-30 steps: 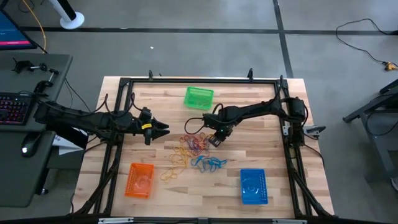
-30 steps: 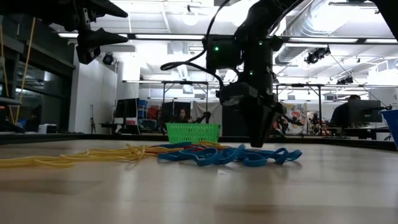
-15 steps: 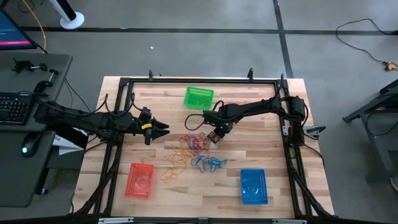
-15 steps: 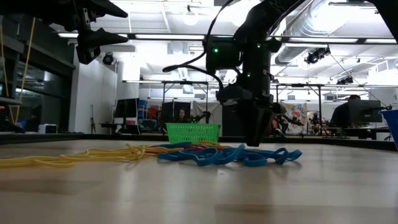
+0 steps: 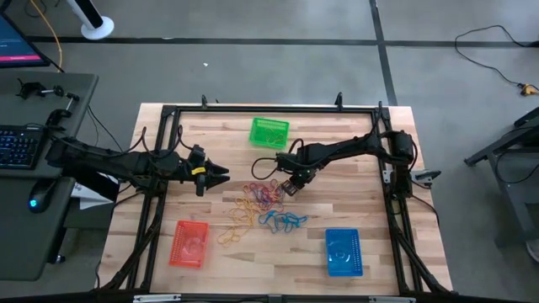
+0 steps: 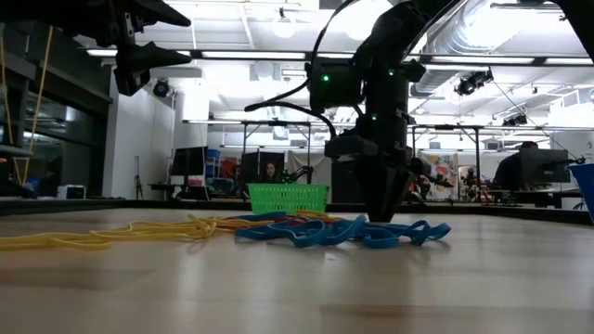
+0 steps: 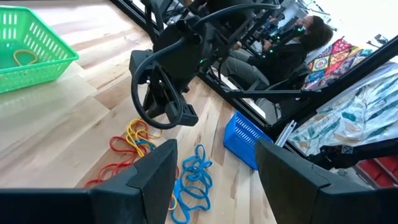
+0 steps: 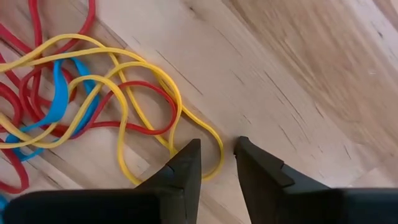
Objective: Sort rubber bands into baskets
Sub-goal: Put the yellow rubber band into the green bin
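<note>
The right gripper (image 8: 214,158) was down at the table with fingers slightly parted, a yellow rubber band (image 8: 134,102) lying just beside its tips.

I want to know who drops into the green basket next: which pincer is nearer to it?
Right. The right pincer sits just below-right of the green basket in the high view, over the rubber bands; the left pincer waits farther out left.

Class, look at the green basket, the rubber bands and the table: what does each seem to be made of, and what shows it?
Green basket: probably moulded plastic, judging by its uniform bright colour and open grid walls.
Rubber bands: likely rubber or elastic, thin limp loops lying in tangled curves, matte.
Table: wood, apparently planks with visible grain and seams, pale with a smooth finish.
</note>
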